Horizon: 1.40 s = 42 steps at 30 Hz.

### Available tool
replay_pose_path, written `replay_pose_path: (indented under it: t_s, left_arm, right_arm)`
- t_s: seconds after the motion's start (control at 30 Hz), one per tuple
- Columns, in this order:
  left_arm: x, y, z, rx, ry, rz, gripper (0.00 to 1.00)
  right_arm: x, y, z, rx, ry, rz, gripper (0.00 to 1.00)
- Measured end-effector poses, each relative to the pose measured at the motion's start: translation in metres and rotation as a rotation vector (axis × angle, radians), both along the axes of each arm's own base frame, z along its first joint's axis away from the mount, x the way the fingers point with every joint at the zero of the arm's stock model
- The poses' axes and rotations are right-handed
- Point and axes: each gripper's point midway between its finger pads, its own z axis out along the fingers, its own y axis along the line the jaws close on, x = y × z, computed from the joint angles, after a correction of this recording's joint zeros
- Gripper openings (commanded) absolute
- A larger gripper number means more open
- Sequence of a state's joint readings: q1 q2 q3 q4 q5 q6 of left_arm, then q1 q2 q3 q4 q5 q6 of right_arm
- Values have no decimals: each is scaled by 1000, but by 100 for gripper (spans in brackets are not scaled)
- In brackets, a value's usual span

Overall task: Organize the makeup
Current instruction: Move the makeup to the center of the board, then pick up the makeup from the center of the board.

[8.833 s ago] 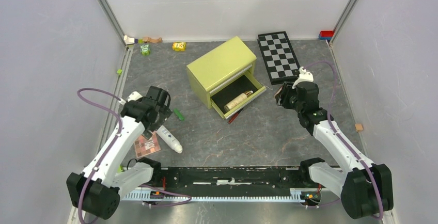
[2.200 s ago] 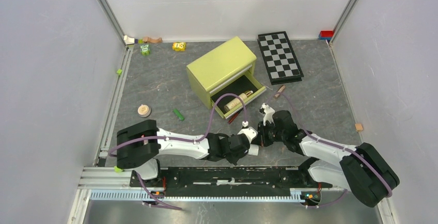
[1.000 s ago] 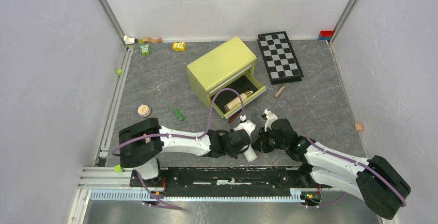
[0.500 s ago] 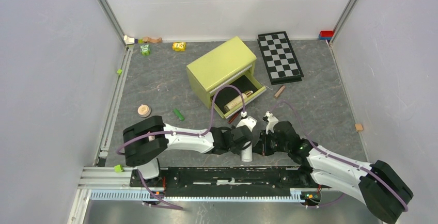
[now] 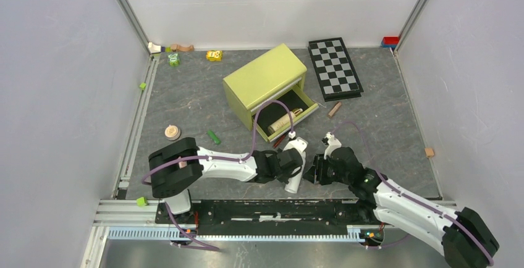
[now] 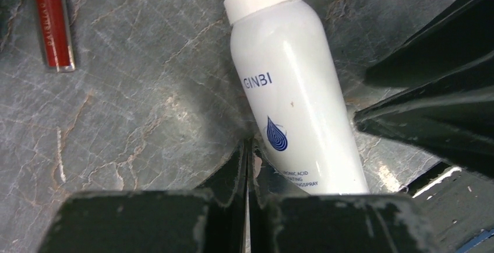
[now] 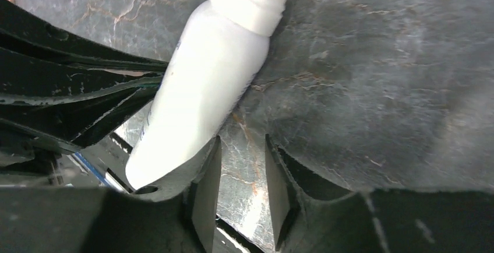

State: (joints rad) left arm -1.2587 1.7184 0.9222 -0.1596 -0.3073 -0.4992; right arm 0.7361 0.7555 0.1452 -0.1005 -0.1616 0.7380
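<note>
Makeup closest in is one white tube point(image 6: 291, 101) lying on the tabletop point(image 5: 185, 95) between two grippers, left gripper point(image 6: 247, 160) pinched fully closed and empty beside it, right gripper point(image 7: 242, 147) slightly parted around nothing, then one red stick point(image 6: 53, 23), one peach compact point(image 5: 172, 133), and one beige bottle point(image 5: 284, 120) inside the open drawer point(image 5: 298, 102).

The white tube point(image 6: 291, 90) carries the brand word "GINBI" in dark blue capitals a little below its cap, as the left wrist view shows. Farther from the cap than that word sits a blue droplet sign drawn in nested curved lines. Beyond it are three small lines, partly hidden, of which only "RONIC ACID", "RATING" and "NG SPRAY" can be read. The red stick point(image 6: 52, 20), left of the tube's cap, bears fine lettering along its length, too small to read.
</note>
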Motion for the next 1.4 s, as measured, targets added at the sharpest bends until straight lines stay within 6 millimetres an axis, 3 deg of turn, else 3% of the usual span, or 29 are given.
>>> replay_pose_path:
  t_s: [0.27,0.67,1.17,1.4]
  left_arm:
    - [2,10,0,-1,1,13,2]
    - [0,10,0,-16,16,2,2]
    - [-5,5,0,-35,38,-40,2]
    - [-13,-2,0,-53,71,-77,2]
  right_arm:
    - [10,-14,7,4,-15,-147,58]
    - [6,3,15,131,59,-167,70]
    - [10,21,16,261,97,-192,71]
    - [12,21,14,286,113,-221,65]
